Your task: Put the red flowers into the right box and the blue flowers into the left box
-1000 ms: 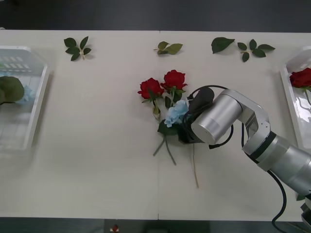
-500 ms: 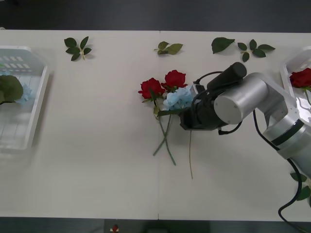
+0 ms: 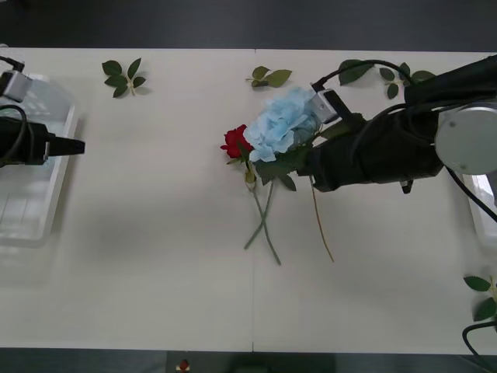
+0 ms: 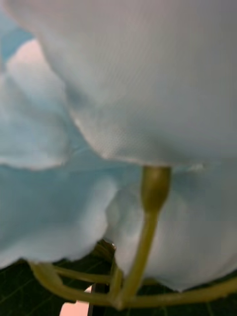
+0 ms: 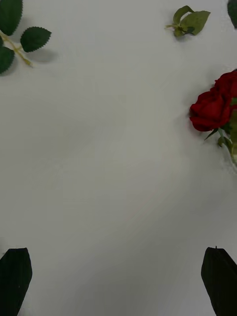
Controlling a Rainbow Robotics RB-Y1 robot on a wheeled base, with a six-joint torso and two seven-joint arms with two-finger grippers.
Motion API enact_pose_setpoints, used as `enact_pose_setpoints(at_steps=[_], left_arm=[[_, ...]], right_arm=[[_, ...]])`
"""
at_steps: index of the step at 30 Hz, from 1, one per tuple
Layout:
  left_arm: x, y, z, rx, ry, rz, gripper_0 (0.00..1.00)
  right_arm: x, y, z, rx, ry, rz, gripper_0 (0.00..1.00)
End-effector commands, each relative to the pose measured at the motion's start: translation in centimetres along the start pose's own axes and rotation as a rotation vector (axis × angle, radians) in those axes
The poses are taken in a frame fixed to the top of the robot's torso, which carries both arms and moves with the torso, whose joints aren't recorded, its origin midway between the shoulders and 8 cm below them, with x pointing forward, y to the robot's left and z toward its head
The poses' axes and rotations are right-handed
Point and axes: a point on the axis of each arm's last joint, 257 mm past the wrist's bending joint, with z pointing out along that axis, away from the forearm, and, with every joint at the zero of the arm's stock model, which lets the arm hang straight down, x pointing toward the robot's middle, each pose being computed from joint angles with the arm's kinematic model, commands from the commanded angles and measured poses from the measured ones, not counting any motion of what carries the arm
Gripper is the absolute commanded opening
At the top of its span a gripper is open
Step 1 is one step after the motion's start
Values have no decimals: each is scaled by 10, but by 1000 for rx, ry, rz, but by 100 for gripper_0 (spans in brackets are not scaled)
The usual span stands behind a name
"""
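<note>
A pale blue flower hangs raised above the table's middle, my right gripper shut on its stem just under the leaves; its long stem trails down. The right wrist view looks close up at the blue petals and green stem. A red flower lies on the table beside it, also seen at the edge of the left wrist view. My left gripper is open at the far left, by the left box. The right box peeks out at the right edge.
Loose green leaf sprigs lie along the far side of the table, and another at the near right. Two thin stems lie crossed below the red flower. The right arm's black cable loops above the table.
My right gripper has lifted the blue flower off the table and up, over the second rose. The left arm has come into view at the left box.
</note>
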Motion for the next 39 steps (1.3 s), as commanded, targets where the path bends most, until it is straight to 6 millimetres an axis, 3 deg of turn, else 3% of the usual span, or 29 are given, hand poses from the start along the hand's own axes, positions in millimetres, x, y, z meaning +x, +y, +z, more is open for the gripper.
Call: enact_pose_setpoints(at_steps=[1,7,10,12,15,19,27,33,39], left_arm=[[19,-6,3,41,-69,12,100],[61,-47,9,217,-127,-2,100],[75,-77,16,316,-164,10,100],[83,-107,24,405,-211,19,100],[83,-147,34,514,-274,34,100],[77,-215,45,665,-340,56,100],[68,-330,51,890,-400,68,100],[62,-382,57,965,-433,35,100],[39,-411,73,958,-481,-11,100]], right_arm=[[-16,28,-31,-65,-79,-127,0],[-23,61,-58,-183,-175,-228,0],[-26,72,-65,-219,-215,-264,0],[-28,81,-68,-250,-252,-286,0],[-29,92,-68,-289,-286,-288,0],[-33,109,-68,-347,-332,-267,0],[-42,126,-64,-392,-379,-247,0],[-50,137,-58,-418,-411,-225,0],[-54,143,-56,-433,-430,-210,0]])
